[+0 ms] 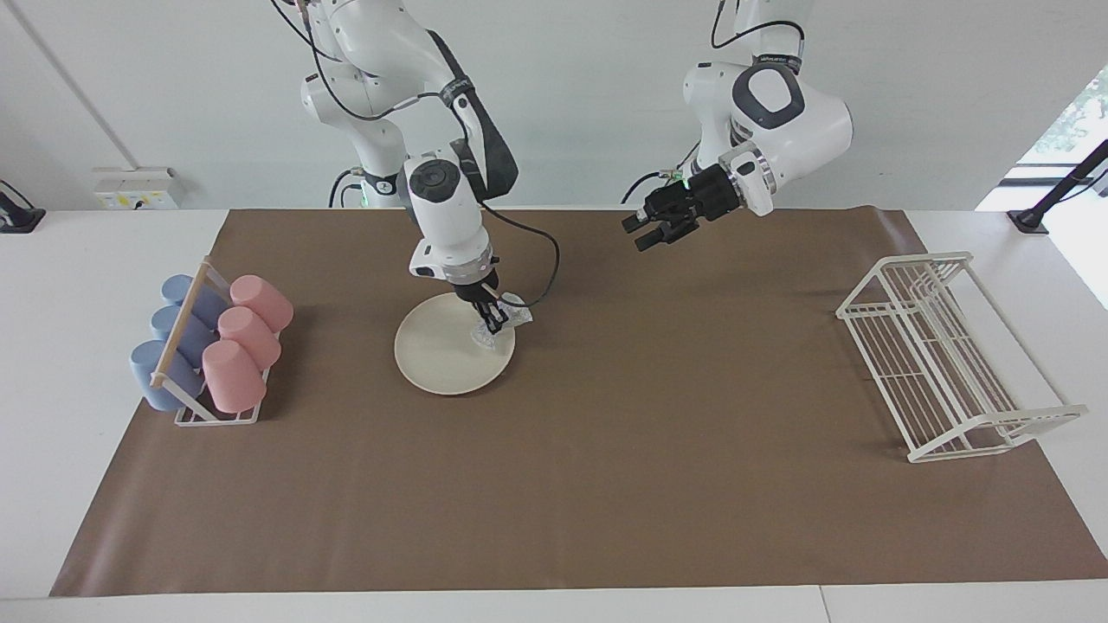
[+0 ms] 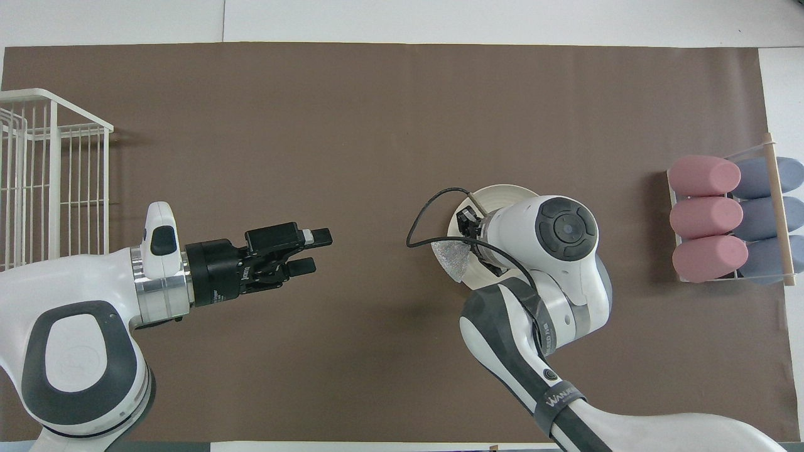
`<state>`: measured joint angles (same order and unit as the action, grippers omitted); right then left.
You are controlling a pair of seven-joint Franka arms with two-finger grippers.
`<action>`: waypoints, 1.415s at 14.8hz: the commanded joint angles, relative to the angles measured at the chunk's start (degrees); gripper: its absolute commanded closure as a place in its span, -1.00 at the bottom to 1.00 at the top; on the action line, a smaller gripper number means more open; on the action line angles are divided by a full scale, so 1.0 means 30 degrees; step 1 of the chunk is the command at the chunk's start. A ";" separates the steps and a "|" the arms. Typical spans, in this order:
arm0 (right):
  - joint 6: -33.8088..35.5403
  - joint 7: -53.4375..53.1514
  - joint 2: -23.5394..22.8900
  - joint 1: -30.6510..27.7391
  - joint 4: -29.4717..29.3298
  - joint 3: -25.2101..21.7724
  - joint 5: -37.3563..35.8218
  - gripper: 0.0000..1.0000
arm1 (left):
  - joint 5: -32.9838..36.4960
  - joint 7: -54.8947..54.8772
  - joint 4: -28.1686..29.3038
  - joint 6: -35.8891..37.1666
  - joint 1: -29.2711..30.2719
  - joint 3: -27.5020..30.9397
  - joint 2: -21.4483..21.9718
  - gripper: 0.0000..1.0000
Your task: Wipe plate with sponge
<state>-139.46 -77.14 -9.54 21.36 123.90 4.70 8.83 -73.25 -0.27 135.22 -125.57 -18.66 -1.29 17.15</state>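
Note:
The cream-white plate (image 1: 446, 350) lies on the brown mat, toward the right arm's end; in the overhead view only its rim (image 2: 502, 190) shows past the right arm. My right gripper (image 1: 492, 324) points down and is shut on the silvery sponge (image 1: 511, 318), pressing it on the plate's edge nearest the robots and toward the left arm's end. The sponge also shows in the overhead view (image 2: 453, 257), partly hanging off the rim. My left gripper (image 1: 645, 234) hangs open and empty in the air over the mat near the robots and is moving; it also shows in the overhead view (image 2: 311, 251).
A rack (image 1: 212, 420) with pink cups (image 1: 235, 372) and blue cups (image 1: 156, 372) stands at the right arm's end. A white wire dish rack (image 1: 943, 355) stands at the left arm's end. A brown mat (image 1: 606, 484) covers the table.

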 commanded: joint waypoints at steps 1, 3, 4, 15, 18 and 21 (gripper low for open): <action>-0.0595 -0.0331 -0.0570 -0.0205 0.0066 0.0132 -0.0102 1.00 | 0.2348 0.0792 -0.1507 0.3379 0.2201 0.0018 -0.0589 -1.00; -0.0536 -0.0185 -0.0570 -0.0351 0.0124 0.0132 -0.0131 1.00 | 0.4192 0.0938 -0.2298 0.5081 0.3287 -0.0011 -0.0678 -1.00; -0.0536 0.0018 -0.0541 -0.0496 0.0269 0.0132 -0.0102 1.00 | 0.5303 0.1200 -0.2708 0.5843 0.3756 -0.0011 -0.0707 -1.00; -0.0419 0.6901 -0.0482 -0.3865 0.0857 0.0132 -0.0131 1.00 | 1.9714 0.1379 -0.8040 1.0069 0.5051 -0.0040 -0.2026 -1.00; -0.0448 0.7345 -0.0512 -0.4100 0.0857 0.0103 -0.0161 1.00 | 2.2971 0.1262 -0.9504 1.0622 0.4991 -0.0070 -0.2317 -1.00; -0.0448 0.5656 -0.0453 -0.3460 0.0915 0.0161 -0.0161 1.00 | 2.4296 0.1232 -1.1961 1.2786 0.4991 -0.0099 -0.3136 -1.00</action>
<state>-140.51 -56.89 -11.70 10.21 125.16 4.54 8.83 -3.41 3.19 106.16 -92.64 -3.39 -1.49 11.06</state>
